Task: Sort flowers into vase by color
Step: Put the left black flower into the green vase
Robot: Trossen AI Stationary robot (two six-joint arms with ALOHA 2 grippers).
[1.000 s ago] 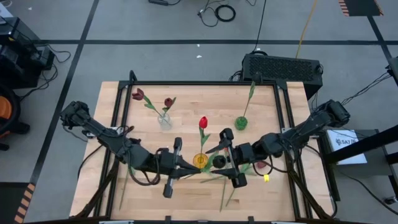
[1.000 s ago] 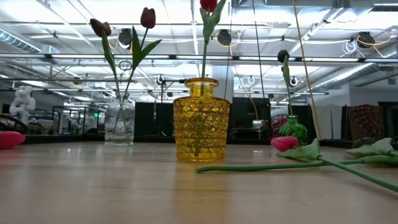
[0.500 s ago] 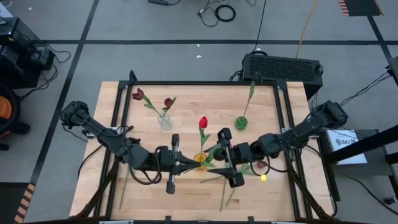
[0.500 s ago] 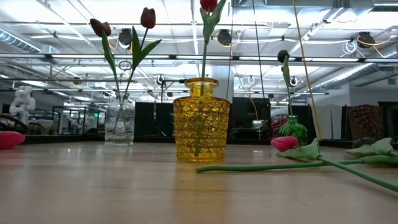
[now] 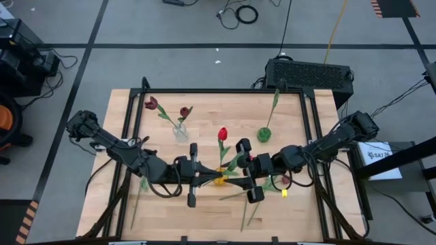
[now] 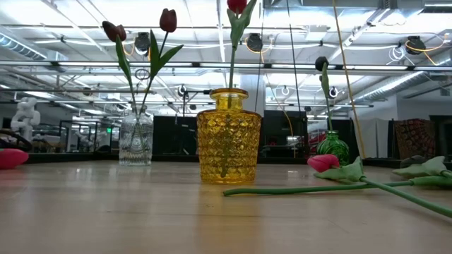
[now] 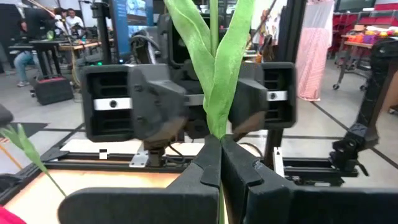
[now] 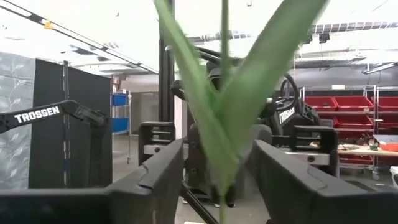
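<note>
A red tulip (image 5: pixel 222 134) stands upright with its stem in the yellow vase (image 6: pixel 228 137) at the table's middle. My left gripper (image 7: pixel 219 146) comes from the left above the vase and is shut on another tulip's stem. My right gripper (image 8: pixel 221 174) faces it from the right, open, with a finger on either side of the stem and its two leaves (image 8: pixel 217 112). Two maroon tulips stand in the clear vase (image 6: pixel 135 141). A dark tulip stands in the green vase (image 6: pixel 332 147). My left gripper pinches this other tulip's stem (image 7: pixel 219 138) between its two fingertips, just below where the two leaves fork. The fingers lie level, come from the table's left and cross the upright stem. The stem's lower end is in the air, not in the yellow vase.
Loose tulips (image 5: pixel 248 204) lie on the table near the right gripper, one pink-red head (image 6: pixel 323 162) beside the yellow vase. Another stem (image 5: pixel 136 197) lies near the left edge. A black box (image 5: pixel 310 73) sits beyond the far edge.
Both grippers have drawn a little closer to each other over the yellow vase, the right one edging toward the held tulip's stem. The red tulip has stayed upright in the vase.
</note>
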